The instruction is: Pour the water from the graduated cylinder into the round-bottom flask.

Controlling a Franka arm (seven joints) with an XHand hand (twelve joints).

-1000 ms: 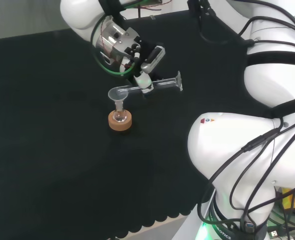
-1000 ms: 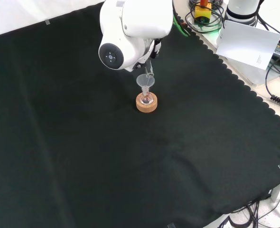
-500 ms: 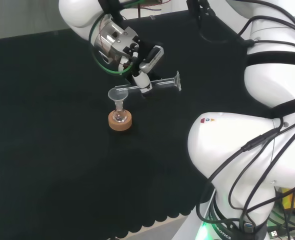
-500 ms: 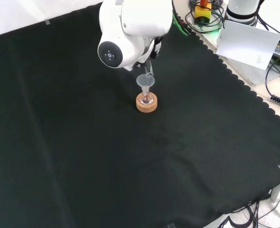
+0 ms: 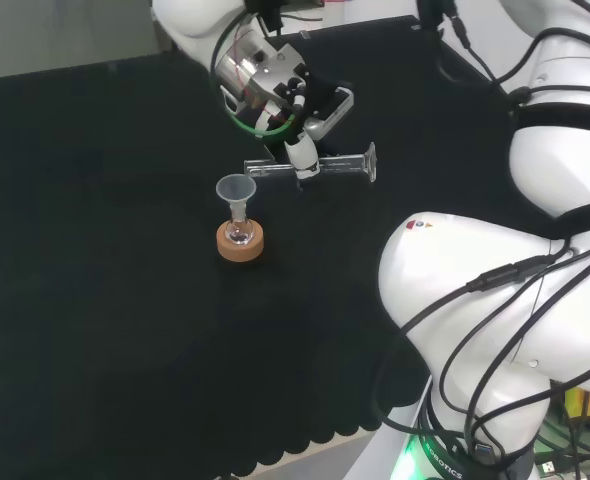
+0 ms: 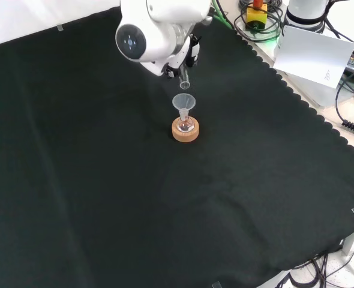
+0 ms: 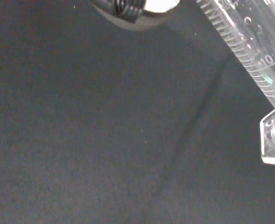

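A small round-bottom flask (image 5: pixel 239 233) (image 6: pixel 185 125) sits on a cork ring (image 5: pixel 240 243) (image 6: pixel 185 132) with a clear funnel (image 5: pixel 235 189) (image 6: pixel 183 102) in its neck. The hand (image 5: pixel 297 112) (image 6: pixel 183 57) is curled round a clear graduated cylinder (image 5: pixel 315 166) (image 6: pixel 185 79) (image 7: pixel 249 44), which lies about level in the air. In the head view the cylinder's mouth is just right of and above the funnel, apart from it, and its foot points right. Droplets cling inside the cylinder in the wrist view.
The arm's white links (image 5: pixel 495 290) take up the right of the head view, and a link with a round grey cap (image 6: pixel 132 42) stands beside the hand in the front view. Cables and a white card (image 6: pixel 312 57) lie past the cloth's scalloped edge.
The hand has risen and drawn back with the cylinder, rightward in the head view. The cylinder's mouth has left the funnel's rim. Flask and funnel have not moved.
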